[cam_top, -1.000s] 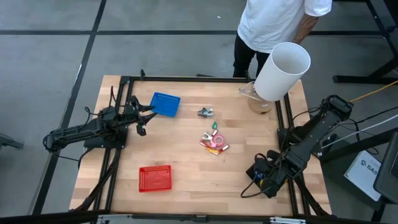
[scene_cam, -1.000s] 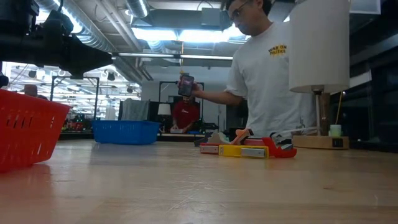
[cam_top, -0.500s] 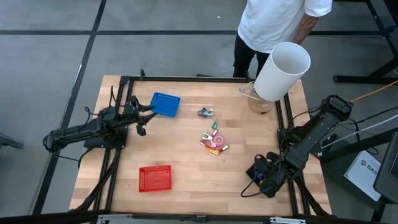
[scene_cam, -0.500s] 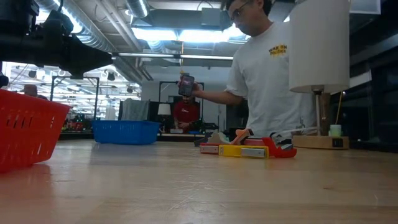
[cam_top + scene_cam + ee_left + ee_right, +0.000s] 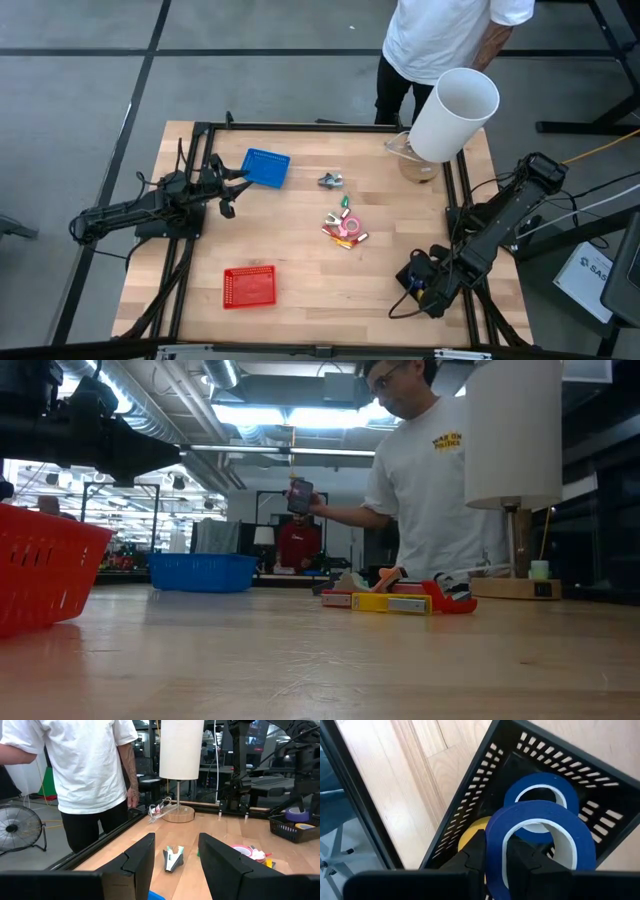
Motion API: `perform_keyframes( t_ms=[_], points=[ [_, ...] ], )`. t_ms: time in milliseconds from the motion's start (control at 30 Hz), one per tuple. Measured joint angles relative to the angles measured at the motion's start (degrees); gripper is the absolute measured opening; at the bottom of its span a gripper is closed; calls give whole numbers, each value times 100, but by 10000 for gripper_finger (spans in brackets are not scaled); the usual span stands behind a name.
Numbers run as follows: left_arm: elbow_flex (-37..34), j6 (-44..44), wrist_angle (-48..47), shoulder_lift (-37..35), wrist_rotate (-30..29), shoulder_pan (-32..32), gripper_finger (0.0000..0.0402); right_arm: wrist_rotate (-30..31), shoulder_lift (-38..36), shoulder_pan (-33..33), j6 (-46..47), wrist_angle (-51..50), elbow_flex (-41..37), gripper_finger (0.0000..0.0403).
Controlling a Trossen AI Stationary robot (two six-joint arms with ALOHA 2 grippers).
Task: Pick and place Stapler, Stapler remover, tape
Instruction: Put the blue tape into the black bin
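My right gripper (image 5: 424,285) is at the table's near right, over a black basket (image 5: 470,795), and is shut on a blue tape roll (image 5: 540,840). A second blue roll (image 5: 542,795) and a yellow roll (image 5: 469,834) lie in that basket. The silvery stapler remover (image 5: 331,181) lies on the table's far middle and also shows in the left wrist view (image 5: 173,858). A pink tape roll (image 5: 346,227) and a yellow-and-red stapler (image 5: 400,603) lie in a small pile mid-table. My left gripper (image 5: 226,196) is open and empty beside the blue basket (image 5: 266,167). My right gripper pinches the blue roll's ring wall (image 5: 495,837), with one finger inside the hole and one outside. The fingers point down into the black basket. The roll sits over the other rolls; I cannot tell whether it touches them.
A red basket (image 5: 249,287) stands at the near left. A lamp with a white shade (image 5: 455,113) stands at the far right corner. A person in a white shirt (image 5: 440,35) stands behind the far edge. Small coloured items lie around the pile.
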Motion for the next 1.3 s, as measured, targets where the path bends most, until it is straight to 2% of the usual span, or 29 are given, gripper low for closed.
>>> perform_keyframes(
  t_ms=[933,1067,1300],
  points=[
    [-2,0,0,0,0,0,148,91,7,452,-175,-2,0,46],
    [-2,0,0,0,2,2,148,413,75,307,-411,-12,0,46],
    [-2,0,-2,0,0,2,148,434,349,-82,-751,9,0,46]
  ],
)
